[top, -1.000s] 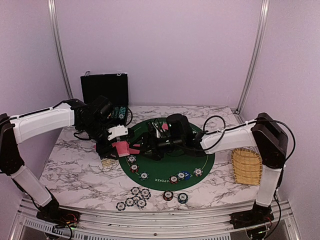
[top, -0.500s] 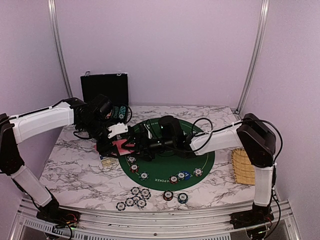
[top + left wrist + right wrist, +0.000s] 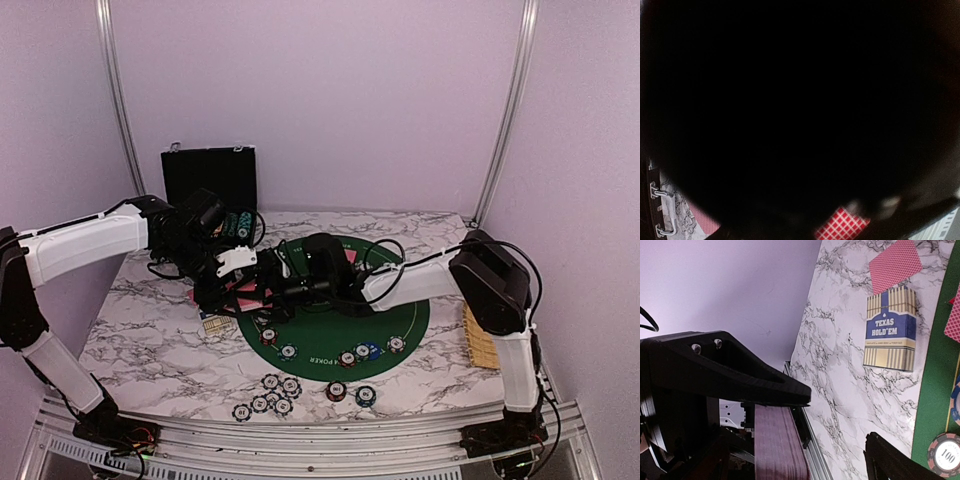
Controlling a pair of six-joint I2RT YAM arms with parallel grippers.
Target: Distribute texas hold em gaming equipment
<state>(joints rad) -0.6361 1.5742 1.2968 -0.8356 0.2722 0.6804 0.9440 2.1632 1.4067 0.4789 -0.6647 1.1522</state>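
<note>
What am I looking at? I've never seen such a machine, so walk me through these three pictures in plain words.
These are two robot arms bolted at the near edge of a marble table, each ending in a two-finger gripper. The wide picture comes from a fixed camera above and behind them. The other two come from small cameras on each wrist.

On the table lie a round green poker mat, poker chips on the mat and in front of it, a black case at the back and a woven tray on the right. The right wrist picture also shows a Texas Hold'em card box and a loose red-backed card.

The left gripper is shut on a deck of cards. The right gripper stands open at that deck. The left wrist picture is almost all black, blocked from close up.
</note>
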